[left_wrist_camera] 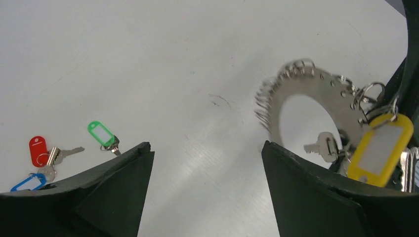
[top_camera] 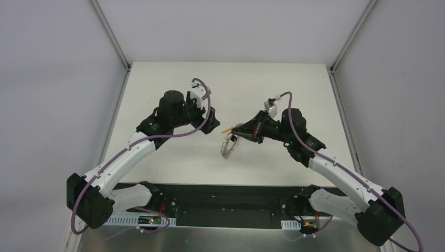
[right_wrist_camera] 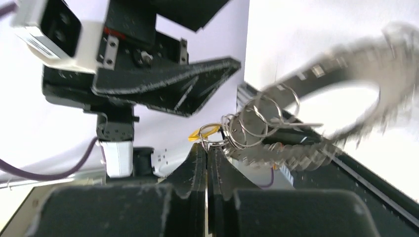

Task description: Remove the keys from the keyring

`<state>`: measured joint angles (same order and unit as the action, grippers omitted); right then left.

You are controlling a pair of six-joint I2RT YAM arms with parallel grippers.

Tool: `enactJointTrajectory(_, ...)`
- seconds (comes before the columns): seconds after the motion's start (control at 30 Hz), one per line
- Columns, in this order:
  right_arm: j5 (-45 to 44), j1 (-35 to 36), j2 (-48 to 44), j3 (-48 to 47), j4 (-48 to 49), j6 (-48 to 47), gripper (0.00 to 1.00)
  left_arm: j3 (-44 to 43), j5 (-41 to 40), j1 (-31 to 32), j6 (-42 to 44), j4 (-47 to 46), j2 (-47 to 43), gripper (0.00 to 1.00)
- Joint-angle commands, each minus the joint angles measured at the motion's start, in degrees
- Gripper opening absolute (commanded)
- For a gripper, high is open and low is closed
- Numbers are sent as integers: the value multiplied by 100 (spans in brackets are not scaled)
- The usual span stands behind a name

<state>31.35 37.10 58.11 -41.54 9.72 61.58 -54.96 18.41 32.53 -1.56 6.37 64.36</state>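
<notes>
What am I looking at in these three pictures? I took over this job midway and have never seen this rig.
Two robot arms stand at the near edge of a white table. The wide picture looks down from above and behind them. The other two come from a camera on each wrist. The right gripper is pinched shut on the keyring, at its wire loops. It holds the ring up in front of the left gripper, which is open and empty. A yellow-tagged key hangs on the ring. The green-tagged key, red-tagged key and blue-tagged key lie loose on the table.
</notes>
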Motion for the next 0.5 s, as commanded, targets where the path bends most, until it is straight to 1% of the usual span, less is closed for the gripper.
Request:
enactJointTrajectory(0.0, -1117, -19, -419, -72, 603, 70, 0, 10, 354, -45, 104, -331, -230, 84)
enactJointTrajectory(0.2, -1541, -19, -529, -161, 211, -269, 0, 112, 1711, -48, 437, -606, -252, 80)
enactJointTrajectory(0.3, -1659, -13, -536, -173, 190, -374, 0, 238, 2333, -47, 456, -1053, -289, 79)
enactJointTrajectory(0.47, -1746, -18, -508, -170, 111, -451, 0, 361, 2872, -37, 542, -1331, -343, 81)
